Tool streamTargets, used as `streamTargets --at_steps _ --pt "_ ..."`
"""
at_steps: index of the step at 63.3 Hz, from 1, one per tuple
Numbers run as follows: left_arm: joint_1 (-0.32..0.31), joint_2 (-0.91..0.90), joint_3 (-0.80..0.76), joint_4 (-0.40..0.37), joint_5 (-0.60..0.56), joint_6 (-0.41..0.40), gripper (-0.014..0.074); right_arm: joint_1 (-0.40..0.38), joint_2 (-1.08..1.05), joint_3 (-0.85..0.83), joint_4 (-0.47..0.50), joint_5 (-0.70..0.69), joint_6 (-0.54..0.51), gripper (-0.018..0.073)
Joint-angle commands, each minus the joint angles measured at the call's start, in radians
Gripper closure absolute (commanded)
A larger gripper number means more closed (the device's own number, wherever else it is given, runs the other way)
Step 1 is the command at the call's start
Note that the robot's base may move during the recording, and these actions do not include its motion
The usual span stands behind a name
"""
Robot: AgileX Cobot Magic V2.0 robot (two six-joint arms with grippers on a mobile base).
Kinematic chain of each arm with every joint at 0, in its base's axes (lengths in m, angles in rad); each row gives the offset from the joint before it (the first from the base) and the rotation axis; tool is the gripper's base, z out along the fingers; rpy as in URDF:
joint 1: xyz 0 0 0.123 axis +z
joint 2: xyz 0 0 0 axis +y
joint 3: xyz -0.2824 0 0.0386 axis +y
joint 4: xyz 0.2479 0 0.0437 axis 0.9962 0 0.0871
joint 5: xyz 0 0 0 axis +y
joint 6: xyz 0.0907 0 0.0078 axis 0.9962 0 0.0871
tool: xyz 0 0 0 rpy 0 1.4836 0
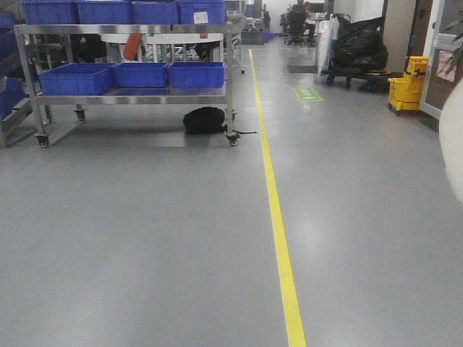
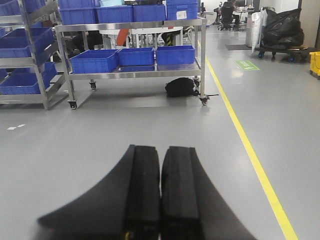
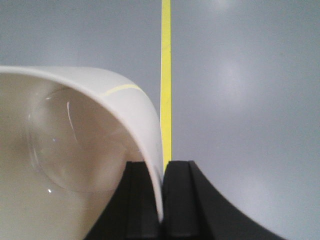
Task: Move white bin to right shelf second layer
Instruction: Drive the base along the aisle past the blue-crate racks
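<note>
Above grey floor (image 3: pixel 250 100), our right gripper (image 3: pixel 163 172) pinches the white bin (image 3: pixel 115 95) by its rim, left gripper (image 2: pixel 160 152) clenched empty; we have not shelved it.

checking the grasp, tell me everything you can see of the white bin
The white bin is glossy cream-white plastic, smooth and unmarked, with a thin curved rim and a rounded inner base. Its mouth faces the right wrist camera. The right claw pinches its wall between black fingers, holding it above the grey floor.
</note>
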Motion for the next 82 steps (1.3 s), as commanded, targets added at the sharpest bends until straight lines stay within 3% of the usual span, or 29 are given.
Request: streamTargets --at_steps 1,82 --pt "-0.002 -0.013 0.037 -0.006 -0.084 -0.003 0.0512 -0.006 0.004 -0.039 0.024 -0.084 -0.007 0.0501" --pt "-0.002 -0.013 0.037 -0.006 -0.084 -0.003 0.0512 -0.006 0.004 -0.039 0.024 -0.084 -0.007 0.0501"
